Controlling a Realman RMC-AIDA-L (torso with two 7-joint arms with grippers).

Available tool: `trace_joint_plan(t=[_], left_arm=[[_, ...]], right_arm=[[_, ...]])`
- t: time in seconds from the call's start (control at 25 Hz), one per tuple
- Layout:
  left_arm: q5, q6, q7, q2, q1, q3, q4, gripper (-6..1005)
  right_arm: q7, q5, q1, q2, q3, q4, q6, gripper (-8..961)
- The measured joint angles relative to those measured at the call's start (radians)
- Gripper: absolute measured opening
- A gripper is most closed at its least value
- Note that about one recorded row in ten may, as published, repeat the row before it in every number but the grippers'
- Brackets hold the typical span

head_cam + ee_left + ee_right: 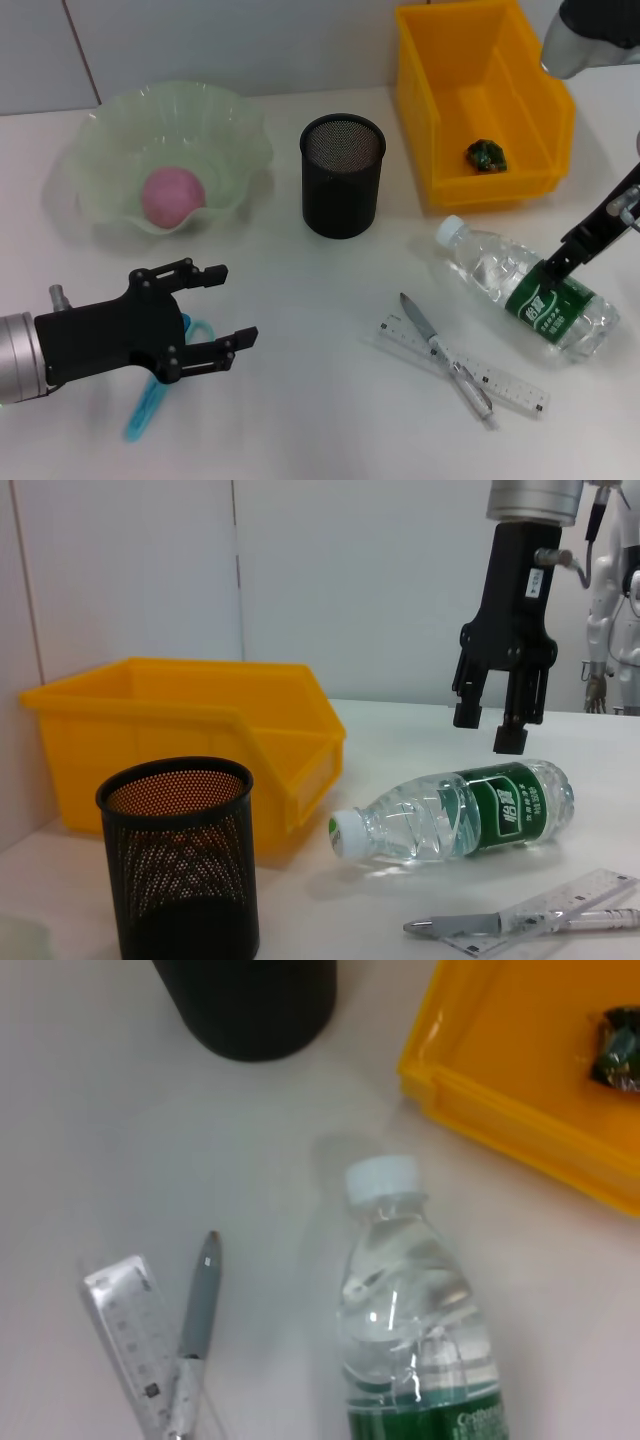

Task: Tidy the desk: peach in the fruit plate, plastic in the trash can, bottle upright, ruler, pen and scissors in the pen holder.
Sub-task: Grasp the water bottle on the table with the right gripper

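Note:
The pink peach (pixel 172 195) lies in the pale green fruit plate (pixel 100 120). A crumpled green plastic (pixel 487 155) rests in the yellow trash can (pixel 480 100). The bottle (pixel 525 290) lies on its side at the right. My right gripper (pixel 487 728) hangs open just above its green label. Ruler (pixel 500 380) and pen (pixel 440 350) lie crossed in front of the bottle. The black mesh pen holder (pixel 342 175) stands mid-desk. My left gripper (pixel 235 303) is open at the front left, over the light blue scissors (pixel 150 405).
The white desk (pixel 300 290) shows bare between the pen holder and the ruler. A wall runs behind the trash can (pixel 200 730) and pen holder (pixel 180 860). From the right wrist, the bottle's cap (pixel 382 1175) points toward the pen holder.

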Motion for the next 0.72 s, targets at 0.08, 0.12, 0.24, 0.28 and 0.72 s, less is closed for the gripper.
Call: trace_joint_plan(t=[0.08,0.12,0.24,0.28,0.72], left_arm=[[0.000,0.000,0.000,0.000,-0.001,0.001,-0.001,792],[0.000,-0.001,-0.001,0.000,-0.001,0.001,-0.001,792],[0.000,-0.001,-0.003,0.001,-0.001,0.002,-0.001,792],[0.000,-0.001,-0.003,0.001,-0.001,0.002,-0.001,792],[0.002,-0.005,0.000,0.002,-0.001,0.004,-0.002,792]], right_arm=[[0.002,-0.002,-0.004,0.000,-0.006,0.000,0.008,801],[0.002,-0.001,-0.005,0.001,-0.006,-0.003,0.010,801],[0.002,0.003,-0.007,0.001,-0.008,-0.010,0.009,802],[0.002,0.003,-0.007,0.001,-0.008,-0.010,0.009,802],[0.006,0.003,-0.008,0.003,-0.039,0.051,0.043,802]])
